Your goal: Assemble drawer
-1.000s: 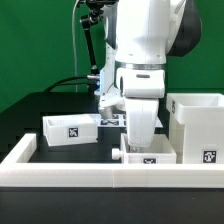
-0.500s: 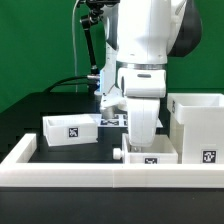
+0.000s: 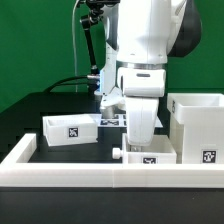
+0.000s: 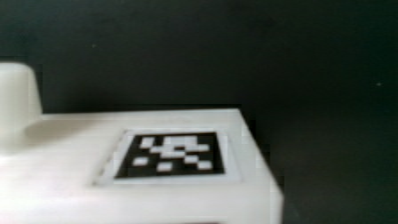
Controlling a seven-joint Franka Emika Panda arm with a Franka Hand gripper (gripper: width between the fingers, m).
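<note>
My gripper (image 3: pixel 140 140) is lowered straight onto a small white tray (image 3: pixel 148 155) that lies against the front border rail. Its fingertips are hidden by the hand and the tray wall, so I cannot tell how the jaws stand. In the wrist view the tray's tagged white face (image 4: pixel 173 155) fills the lower half, very close and blurred, with a white rounded part (image 4: pixel 15 90) beside it. A second small tray (image 3: pixel 70 130) lies on the exterior view's left. The tall box-like case (image 3: pixel 195 125) stands on the exterior view's right, next to the gripper.
The long low white border rail (image 3: pixel 100 176) runs along the front and up the exterior view's left side (image 3: pixel 22 150). The marker board (image 3: pixel 112 118) lies flat behind the arm. A black stand and white cable (image 3: pixel 92 60) rise at the back.
</note>
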